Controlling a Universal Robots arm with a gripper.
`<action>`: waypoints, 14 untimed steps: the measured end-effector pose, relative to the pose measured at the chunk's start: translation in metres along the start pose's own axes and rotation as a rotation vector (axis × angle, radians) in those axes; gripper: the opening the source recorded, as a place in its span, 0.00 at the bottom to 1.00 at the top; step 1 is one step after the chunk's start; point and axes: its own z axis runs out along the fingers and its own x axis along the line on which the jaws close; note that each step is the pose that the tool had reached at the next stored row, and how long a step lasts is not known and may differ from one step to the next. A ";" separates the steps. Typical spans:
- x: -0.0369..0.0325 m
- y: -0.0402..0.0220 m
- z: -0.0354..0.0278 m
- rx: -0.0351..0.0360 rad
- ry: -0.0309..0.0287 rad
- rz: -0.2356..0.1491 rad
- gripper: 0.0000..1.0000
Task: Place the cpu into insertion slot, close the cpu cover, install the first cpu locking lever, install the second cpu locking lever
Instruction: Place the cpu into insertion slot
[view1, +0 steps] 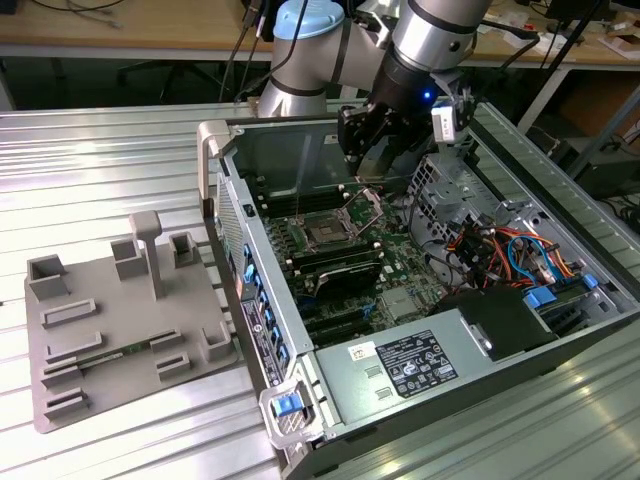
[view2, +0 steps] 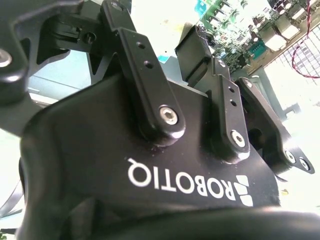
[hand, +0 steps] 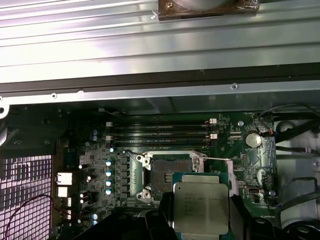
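Note:
The cpu (hand: 201, 206), a small square chip with a dull silver top, sits between my dark fingers (hand: 150, 225) in the first wrist view, so my gripper (hand: 201, 222) is shut on it. It hangs just off the open insertion slot (hand: 167, 172), whose contact field is bare. In the exterior view my gripper (view1: 372, 140) hovers above the back of the slot (view1: 325, 232). The cpu cover (view1: 367, 205) stands raised beside the slot. A thin locking lever (hand: 215, 159) runs along one edge of the slot. The second wrist view shows my gripper's black body and a finger pad (view2: 192, 52).
The open computer case (view1: 280, 150) has tall metal walls around the motherboard. Memory slots (hand: 160, 132) lie beside the socket. A power supply (view1: 420, 365) and coloured cables (view1: 505, 250) sit toward the exterior view's right. A grey fixture tray (view1: 120, 330) rests outside the case.

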 end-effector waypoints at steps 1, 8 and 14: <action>0.0000 0.0000 0.0004 0.0001 0.0000 0.000 0.55; -0.0001 -0.0002 0.0021 0.0001 0.0000 0.000 0.55; -0.0001 -0.0003 0.0036 0.0001 0.0000 0.000 0.55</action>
